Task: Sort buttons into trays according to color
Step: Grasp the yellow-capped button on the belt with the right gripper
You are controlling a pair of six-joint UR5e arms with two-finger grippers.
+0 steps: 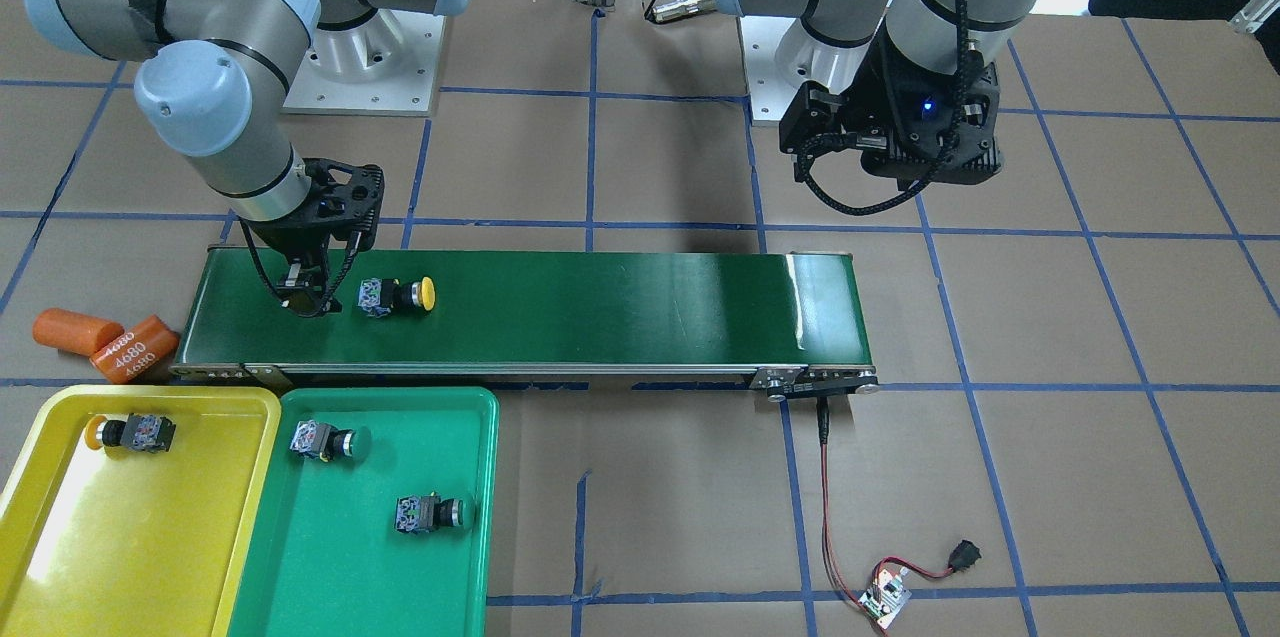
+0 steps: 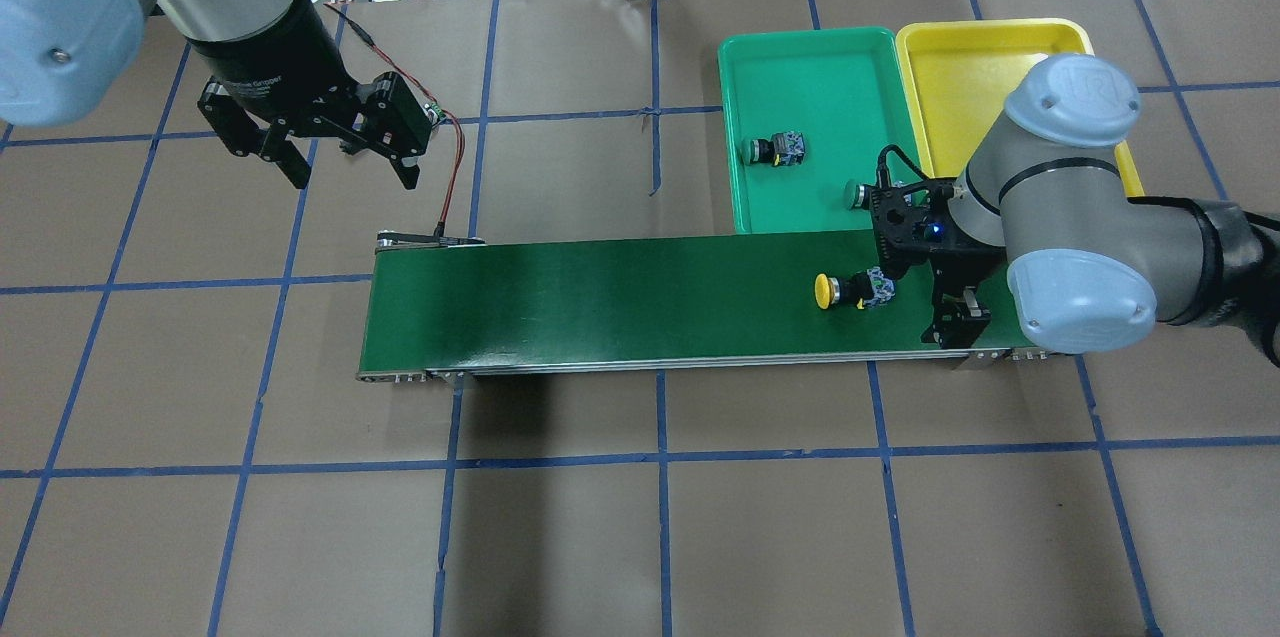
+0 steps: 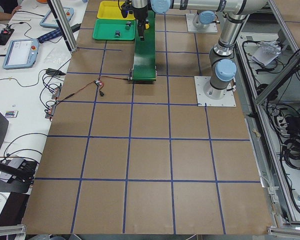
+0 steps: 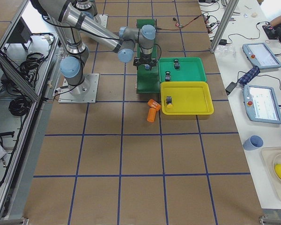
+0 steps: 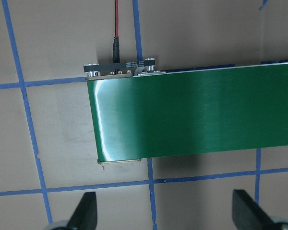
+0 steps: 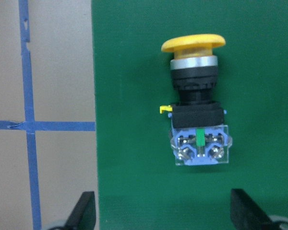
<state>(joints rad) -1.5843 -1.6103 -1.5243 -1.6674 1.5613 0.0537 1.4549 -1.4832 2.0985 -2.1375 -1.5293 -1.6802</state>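
Note:
A yellow button lies on its side on the dark-green conveyor belt, and it shows close up in the right wrist view. My right gripper hangs open over the belt just beside it, and its fingertips stand apart, short of the button's body. Another yellow button lies in the yellow tray. Two green buttons lie in the green tray. My left gripper is open and empty, high off the belt's other end.
Two orange cylinders lie beside the belt's end, next to the yellow tray. A small circuit board with red wires lies near the belt's other end. The trays sit side by side against the belt's far edge.

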